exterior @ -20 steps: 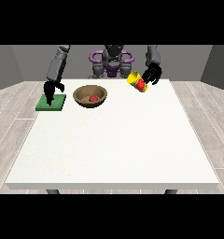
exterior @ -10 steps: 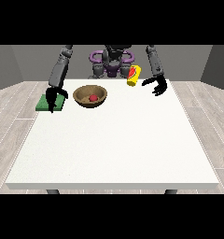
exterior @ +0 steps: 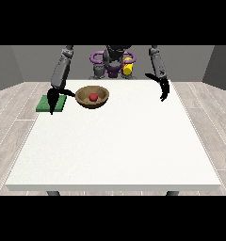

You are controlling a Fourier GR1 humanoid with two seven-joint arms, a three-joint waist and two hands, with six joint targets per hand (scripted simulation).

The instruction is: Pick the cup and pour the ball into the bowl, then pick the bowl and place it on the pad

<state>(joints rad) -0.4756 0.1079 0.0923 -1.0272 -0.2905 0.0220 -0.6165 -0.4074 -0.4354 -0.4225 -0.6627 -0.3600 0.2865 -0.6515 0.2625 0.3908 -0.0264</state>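
One yellow cup beyond table's far edge; both hands' finger state unclear.

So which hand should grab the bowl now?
The robot's right hand, at the view's left: it hangs between the bowl and the green pad. The other hand is far across the table.

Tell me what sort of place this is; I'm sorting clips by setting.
Probably a bare test room for tabletop manipulation: a large white table on wood-plank flooring, plain grey walls, and only a bowl, red ball, green pad and yellow cup set out.
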